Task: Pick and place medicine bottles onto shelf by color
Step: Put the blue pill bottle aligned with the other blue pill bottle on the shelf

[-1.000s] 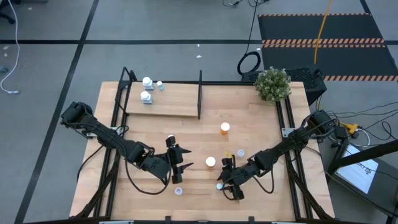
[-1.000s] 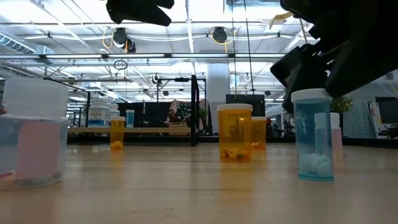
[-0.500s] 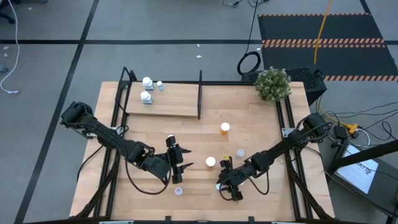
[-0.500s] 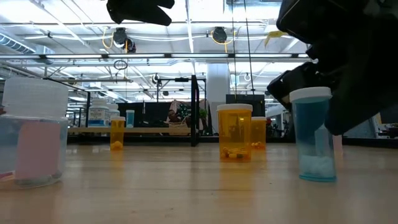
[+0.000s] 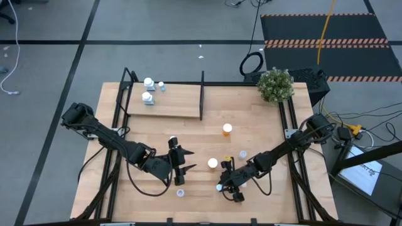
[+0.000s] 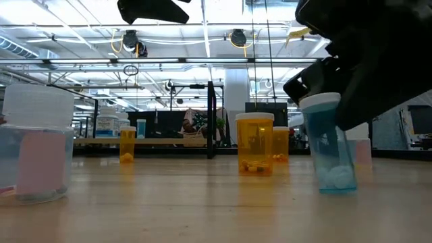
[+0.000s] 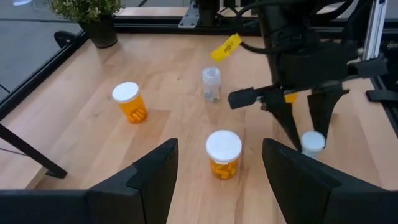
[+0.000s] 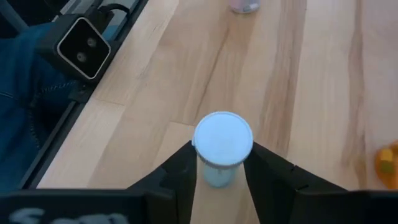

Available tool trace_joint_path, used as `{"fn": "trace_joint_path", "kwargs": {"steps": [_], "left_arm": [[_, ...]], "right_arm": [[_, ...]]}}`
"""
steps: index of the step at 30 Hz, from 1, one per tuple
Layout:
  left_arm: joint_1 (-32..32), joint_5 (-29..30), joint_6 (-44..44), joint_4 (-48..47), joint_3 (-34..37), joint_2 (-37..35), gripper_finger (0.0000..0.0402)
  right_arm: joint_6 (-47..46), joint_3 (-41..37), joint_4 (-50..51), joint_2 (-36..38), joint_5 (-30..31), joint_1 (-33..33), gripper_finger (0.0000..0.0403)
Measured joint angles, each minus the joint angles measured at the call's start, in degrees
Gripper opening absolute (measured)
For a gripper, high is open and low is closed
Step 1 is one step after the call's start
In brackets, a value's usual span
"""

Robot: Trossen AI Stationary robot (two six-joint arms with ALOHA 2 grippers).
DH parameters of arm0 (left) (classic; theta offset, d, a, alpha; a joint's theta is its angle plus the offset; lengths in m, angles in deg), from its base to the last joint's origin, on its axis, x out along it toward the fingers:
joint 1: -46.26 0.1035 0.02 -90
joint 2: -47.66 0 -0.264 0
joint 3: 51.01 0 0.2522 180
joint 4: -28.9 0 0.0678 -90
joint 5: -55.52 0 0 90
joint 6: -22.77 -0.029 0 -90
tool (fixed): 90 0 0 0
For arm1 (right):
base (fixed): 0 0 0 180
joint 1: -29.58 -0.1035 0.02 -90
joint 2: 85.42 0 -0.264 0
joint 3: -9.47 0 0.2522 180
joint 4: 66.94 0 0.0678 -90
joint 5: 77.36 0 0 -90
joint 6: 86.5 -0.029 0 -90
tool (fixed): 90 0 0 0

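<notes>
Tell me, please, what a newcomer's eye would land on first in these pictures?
First, the right gripper near the table's front edge, its fingers against both sides of a tilted pale blue bottle. Next, two orange bottles standing mid-table, and the left gripper hovering open nearby. At the back, the shelf holds two white bottles and a small blue one.
</notes>
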State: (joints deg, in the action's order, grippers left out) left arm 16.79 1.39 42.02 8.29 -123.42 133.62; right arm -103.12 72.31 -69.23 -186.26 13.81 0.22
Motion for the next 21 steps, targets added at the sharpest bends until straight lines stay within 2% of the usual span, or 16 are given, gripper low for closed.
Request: {"fn": "trace_joint_path", "kwargs": {"steps": [9,21], "left_arm": [[0.0,0.0,0.0,0.4,0.0,0.0,0.0234],[0.0,0.0,-0.3,0.8,0.0,0.0,0.0234]], "right_arm": [[-0.3,0.0,0.0,0.0,-1.5,0.5,0.0110],[0.6,0.0,0.0,0.0,-1.3,-0.7,0.0147]]}}
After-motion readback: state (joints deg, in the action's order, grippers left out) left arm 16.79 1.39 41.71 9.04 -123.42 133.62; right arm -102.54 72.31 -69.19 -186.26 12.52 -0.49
